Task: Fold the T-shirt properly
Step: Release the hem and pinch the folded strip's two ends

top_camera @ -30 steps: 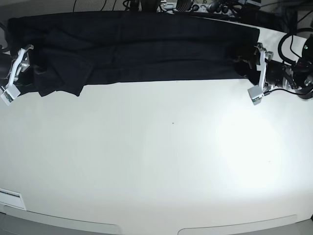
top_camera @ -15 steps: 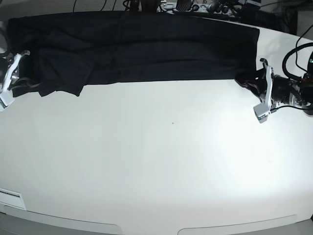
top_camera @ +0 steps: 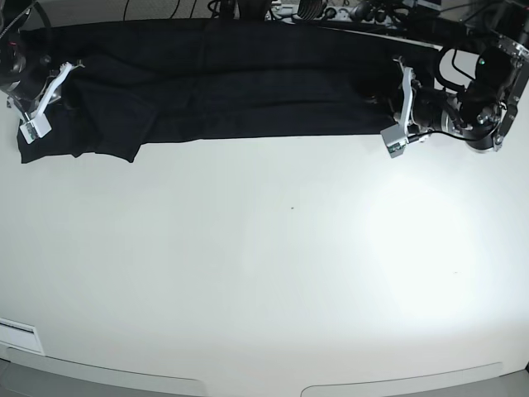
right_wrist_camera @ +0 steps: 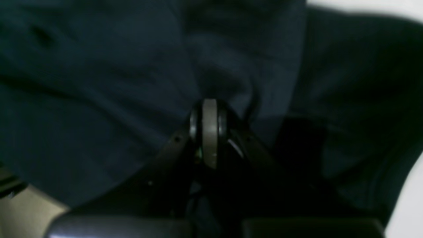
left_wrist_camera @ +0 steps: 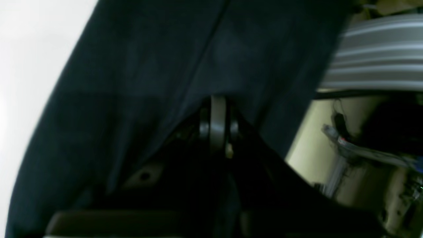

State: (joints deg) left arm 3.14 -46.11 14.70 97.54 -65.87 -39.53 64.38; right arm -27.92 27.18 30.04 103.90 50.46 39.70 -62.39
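Black fabric of the T-shirt (top_camera: 231,83) is spread as a long band along the far edge of the white table (top_camera: 273,265). Each end is pinched tight by the left gripper (top_camera: 402,112) and right gripper (top_camera: 45,103). Uneven lifting is probably the risk: soft cloth could be slipped out or dragged skewed, and the fold ruined.

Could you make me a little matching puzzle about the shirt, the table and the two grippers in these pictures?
Things:
1. T-shirt
2. table
3. left gripper
4. right gripper

Descriptions:
A. white and bare in front
B. shut on cloth at the base view's right end
C. black, stretched along the far edge
D. shut on cloth at the base view's left end

Pairs: 1-C, 2-A, 3-B, 4-D
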